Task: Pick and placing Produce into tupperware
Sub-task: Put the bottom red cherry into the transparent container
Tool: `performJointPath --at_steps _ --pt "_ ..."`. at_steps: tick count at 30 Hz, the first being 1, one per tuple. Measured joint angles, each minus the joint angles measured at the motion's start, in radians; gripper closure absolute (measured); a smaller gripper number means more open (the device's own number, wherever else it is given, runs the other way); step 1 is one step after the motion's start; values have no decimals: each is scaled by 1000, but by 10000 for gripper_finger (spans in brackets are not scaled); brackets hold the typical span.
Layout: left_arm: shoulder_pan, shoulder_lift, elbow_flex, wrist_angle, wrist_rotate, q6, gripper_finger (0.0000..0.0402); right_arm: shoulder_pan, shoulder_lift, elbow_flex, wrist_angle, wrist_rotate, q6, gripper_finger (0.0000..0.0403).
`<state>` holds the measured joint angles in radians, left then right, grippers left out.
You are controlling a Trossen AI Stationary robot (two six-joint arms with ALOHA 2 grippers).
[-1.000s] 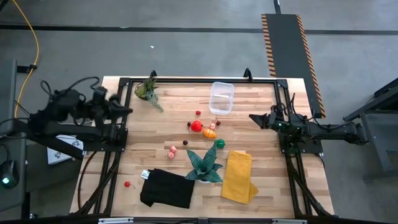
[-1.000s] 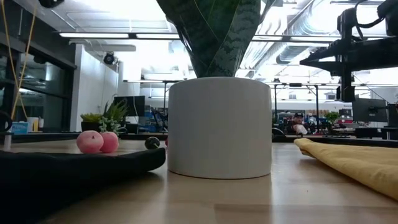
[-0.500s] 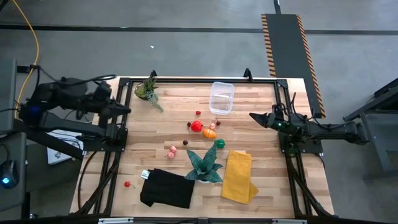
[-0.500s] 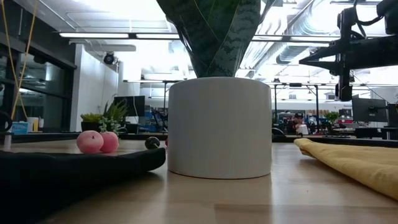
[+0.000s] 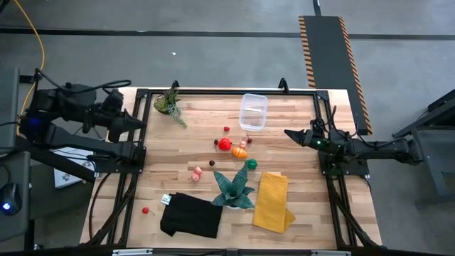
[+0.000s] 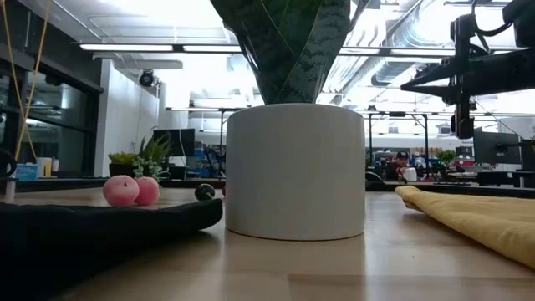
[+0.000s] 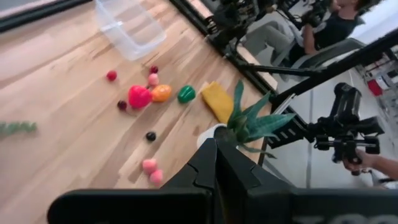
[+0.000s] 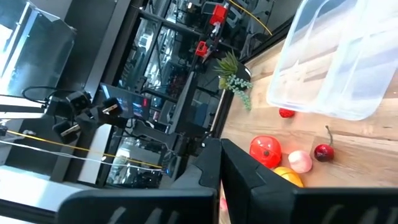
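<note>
The clear tupperware (image 5: 253,112) stands open near the table's far edge, with nothing in it. The produce lies loose on the wood nearer than the tub: a red piece (image 5: 225,144), an orange one (image 5: 239,151), a green one (image 5: 251,165), a pink pair (image 5: 197,173), small dark and red bits, and one red cherry (image 5: 146,210) far off by the black cloth. My left gripper (image 5: 144,121) hovers shut over the table's left edge. My right gripper (image 5: 288,134) hovers shut to the right of the tub and the produce. The left wrist view shows the tub (image 7: 130,28) and the red piece (image 7: 139,96) well ahead of the fingers.
A teal spiky plant in a white pot (image 5: 233,188) stands near the middle, with a yellow cloth (image 5: 271,201) on its right and a black cloth (image 5: 190,215) on its left. A small leafy plant (image 5: 169,104) sits at the far left corner. Black frame rails run along the table's sides.
My left arm has swung its upper links toward the far edge and drawn its gripper slightly back toward the table's left edge. Its fingers have stayed together. The produce and the tub have not moved.
</note>
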<state>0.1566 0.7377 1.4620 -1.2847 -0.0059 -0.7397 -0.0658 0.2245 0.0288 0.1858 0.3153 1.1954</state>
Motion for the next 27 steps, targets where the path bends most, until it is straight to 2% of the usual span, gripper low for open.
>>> performJointPath --at_steps 6,13,21,27 --pt "0 -34 -6 -75 6 -50 401 0 0 1 -2 0 -7 403" --pt "0 -65 -34 -78 14 -40 401 0 0 2 -4 0 -7 403" --pt "0 -77 -36 -27 26 191 401 0 -1 2 -9 10 -7 403" --pt "0 -75 -36 -29 106 315 401 0 -1 2 -9 11 0 403"
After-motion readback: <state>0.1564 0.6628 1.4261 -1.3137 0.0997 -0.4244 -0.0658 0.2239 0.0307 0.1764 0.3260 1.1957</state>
